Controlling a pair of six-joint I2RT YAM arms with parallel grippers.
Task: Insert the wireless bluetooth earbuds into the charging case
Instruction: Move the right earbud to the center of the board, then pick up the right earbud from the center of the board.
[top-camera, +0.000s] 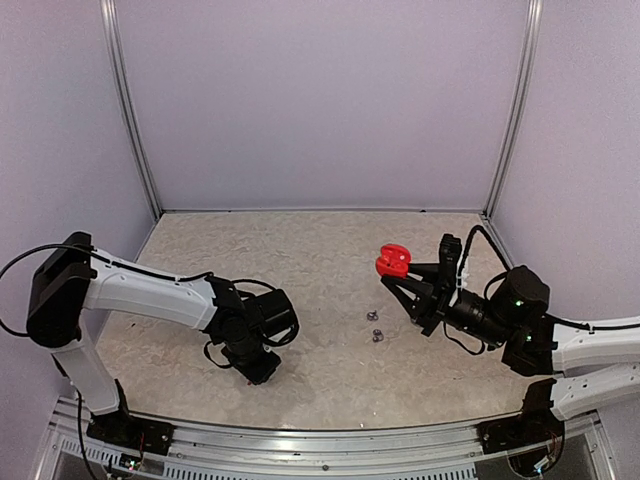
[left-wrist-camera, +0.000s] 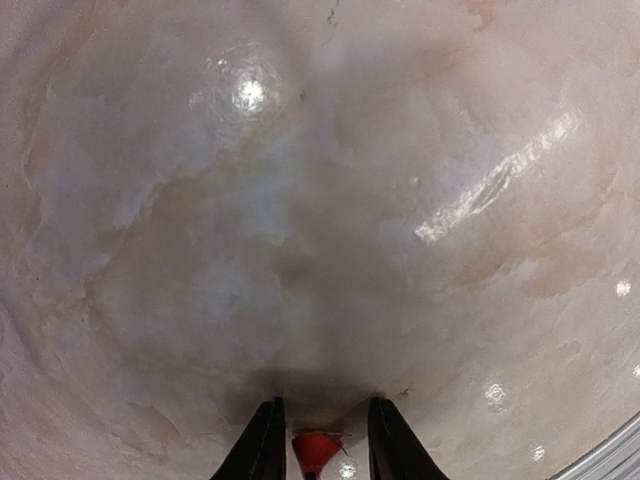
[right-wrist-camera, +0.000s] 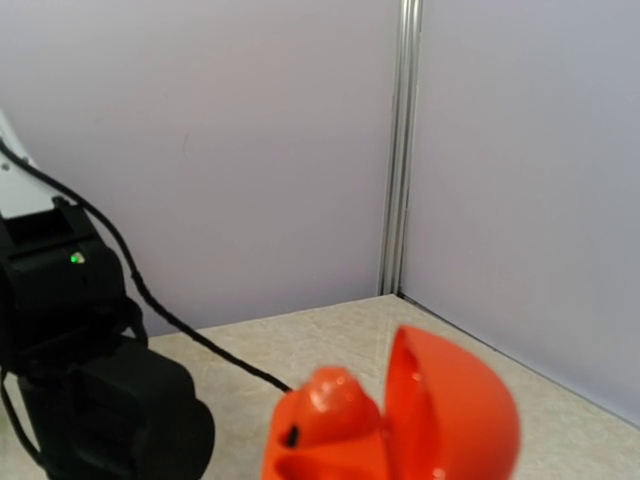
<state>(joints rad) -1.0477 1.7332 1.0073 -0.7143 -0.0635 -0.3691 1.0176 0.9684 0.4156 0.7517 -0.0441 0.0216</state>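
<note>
Red earbud (left-wrist-camera: 312, 452), tiny, light, hard and probably slippery, sits loose between the parted fingers of the left hand (left-wrist-camera: 325, 405), on the bench (left-wrist-camera: 320, 200); it is best held across its body. Right hand (top-camera: 393, 272) clamps the open charging case (top-camera: 392, 260) aloft, well apart. Two silver-grey earbuds (top-camera: 378, 336) lie between the arms, near the likely path.

Two loose earbuds (top-camera: 375, 326) lie together on the table (top-camera: 300, 250), between my arms. Right of them and farther back, my right gripper (top-camera: 397, 270) holds the charging case (top-camera: 392, 261) above the table. Left of them and nearer, my left gripper (top-camera: 262, 372) points down at the table, another earbud (left-wrist-camera: 313, 450) between its fingers (left-wrist-camera: 265, 445).
</note>
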